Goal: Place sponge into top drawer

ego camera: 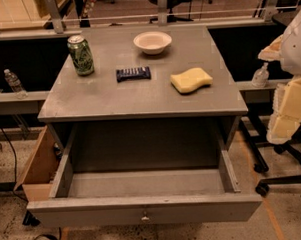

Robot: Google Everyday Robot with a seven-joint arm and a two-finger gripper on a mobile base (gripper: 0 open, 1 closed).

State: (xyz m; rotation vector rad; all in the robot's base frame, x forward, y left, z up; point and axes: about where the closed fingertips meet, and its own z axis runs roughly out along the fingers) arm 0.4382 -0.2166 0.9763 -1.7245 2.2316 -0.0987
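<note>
The pale yellow sponge (191, 80) lies flat on the right part of the grey cabinet top (89, 102). The top drawer (94, 212) is pulled fully out below it, with grey inner walls, an empty floor and a small metal knob (145, 217) on its front panel. My gripper (286, 111), with yellowish blocky pads, hangs at the right edge of the view beside the cabinet, to the right of the sponge. It holds nothing that I can see and is apart from both sponge and drawer.
On the top stand a green can (81, 55), a white bowl (152, 42) and a dark snack bar (133, 73). A tan open box stands at the left. A chair base (263, 187) is at the right, a water bottle (14, 83) far left.
</note>
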